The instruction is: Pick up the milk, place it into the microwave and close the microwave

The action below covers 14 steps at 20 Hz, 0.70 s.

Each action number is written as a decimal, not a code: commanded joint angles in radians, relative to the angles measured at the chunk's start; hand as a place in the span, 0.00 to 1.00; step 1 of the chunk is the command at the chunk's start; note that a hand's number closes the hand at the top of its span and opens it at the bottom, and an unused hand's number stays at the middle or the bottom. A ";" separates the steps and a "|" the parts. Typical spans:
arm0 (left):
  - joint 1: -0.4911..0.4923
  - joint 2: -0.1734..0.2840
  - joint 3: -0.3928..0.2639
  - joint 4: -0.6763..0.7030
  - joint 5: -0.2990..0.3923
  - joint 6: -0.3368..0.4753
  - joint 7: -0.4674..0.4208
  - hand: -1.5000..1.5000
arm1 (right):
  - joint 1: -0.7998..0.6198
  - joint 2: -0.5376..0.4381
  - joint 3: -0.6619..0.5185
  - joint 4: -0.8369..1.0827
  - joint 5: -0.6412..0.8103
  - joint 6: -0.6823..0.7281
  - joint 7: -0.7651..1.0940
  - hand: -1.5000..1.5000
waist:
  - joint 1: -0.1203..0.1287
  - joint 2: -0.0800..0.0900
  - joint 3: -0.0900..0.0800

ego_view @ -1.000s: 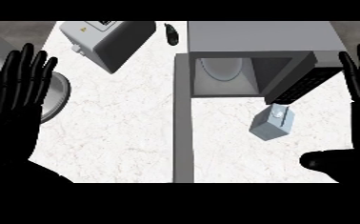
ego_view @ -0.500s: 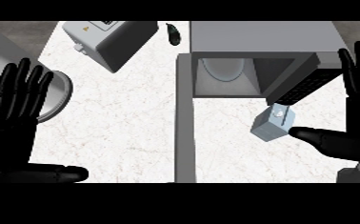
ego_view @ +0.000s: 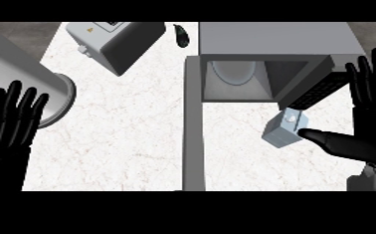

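The milk (ego_view: 282, 129), a small pale blue carton with a white cap, stands on the white counter just in front of the microwave's right corner. The grey microwave (ego_view: 273, 38) is open, and its cavity (ego_view: 246, 77) shows a round turntable. Its door (ego_view: 193, 128) swings out toward me as a narrow grey strip. My right hand (ego_view: 343, 145) is open at the right edge, fingers up, its thumb pointing left with the tip at the carton's right side. My left hand (ego_view: 18, 121) rests open at the left edge, fingers up.
A grey boxy appliance (ego_view: 115, 42) sits tilted at the back left. A small dark object (ego_view: 181, 35) lies next to the microwave's back left corner. A round grey vessel (ego_view: 53, 100) stands at the left edge beside my left hand.
My right hand has moved left and its thumb has come up to the carton. My left hand has sunk lower along the left edge. The milk has not moved.
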 commanded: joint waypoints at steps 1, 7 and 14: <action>0.034 -0.046 -0.051 -0.022 -0.050 0.009 -0.011 0.00 | 0.056 0.025 0.001 0.043 -0.001 0.013 -0.063 0.00 | -0.002 0.000 0.000; 0.100 -0.041 -0.013 -0.024 -0.022 -0.044 -0.057 0.00 | 0.120 0.050 0.037 0.151 0.069 0.028 -0.173 0.00 | -0.001 0.000 0.000; 0.086 -0.054 -0.055 -0.087 -0.061 -0.033 0.010 0.00 | 0.123 0.022 -0.030 0.347 0.042 0.076 -0.309 0.00 | -0.001 0.001 0.000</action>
